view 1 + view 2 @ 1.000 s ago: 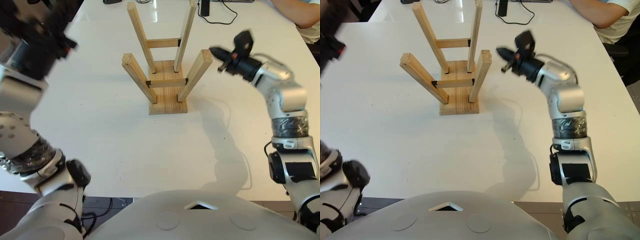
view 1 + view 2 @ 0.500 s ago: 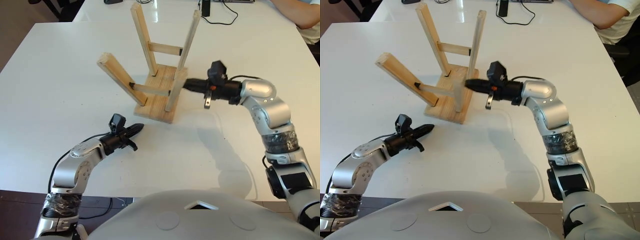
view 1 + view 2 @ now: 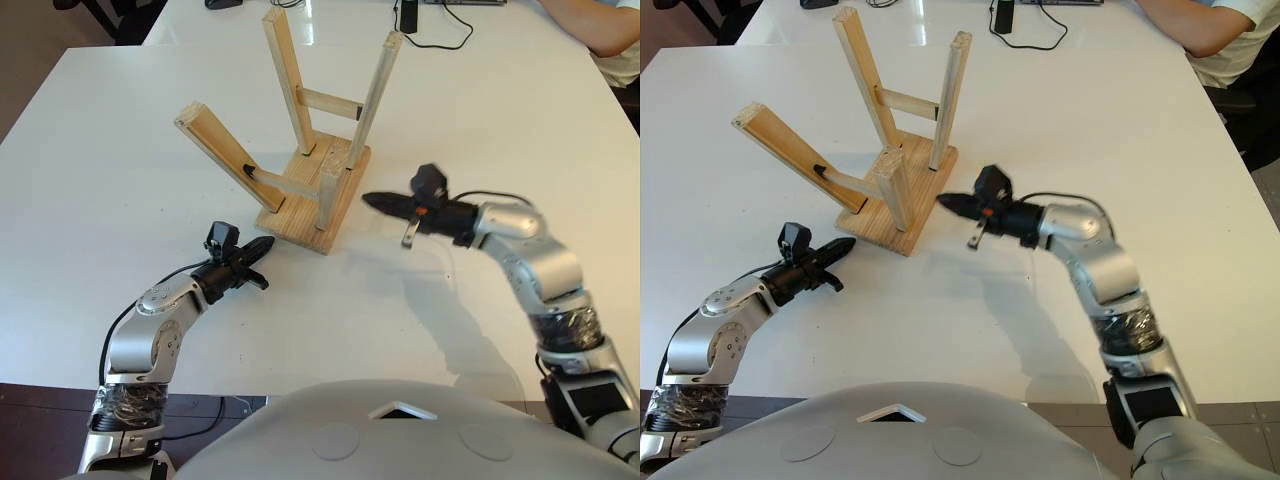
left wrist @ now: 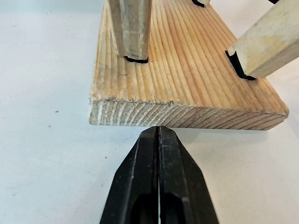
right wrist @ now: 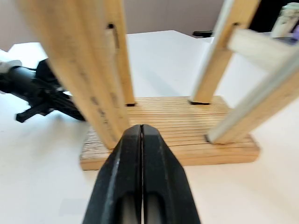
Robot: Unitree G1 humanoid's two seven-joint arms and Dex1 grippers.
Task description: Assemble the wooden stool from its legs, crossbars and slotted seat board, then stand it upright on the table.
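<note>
The wooden stool stands upside down on the white table (image 3: 130,120), its slotted seat board (image 3: 345,185) flat on the surface and turned at an angle. Legs (image 3: 285,75) point up and splay outward, joined by crossbars (image 3: 330,100). My left gripper (image 3: 262,245) is shut and empty, its tip just short of the board's near left edge (image 4: 187,112). My right gripper (image 3: 368,200) is shut and empty, pointing at the board's right side from a short gap away. In the right wrist view the right gripper (image 5: 141,128) faces the board (image 5: 187,116), with the left gripper (image 5: 42,95) beyond.
A black device with cables (image 3: 410,15) lies at the table's far edge behind the stool. Open white tabletop surrounds the stool on the left, right and near sides.
The stool has slid left and turned. My right gripper has come down toward the board's right side. My left arm came down from high on the left and its gripper edged toward the board.
</note>
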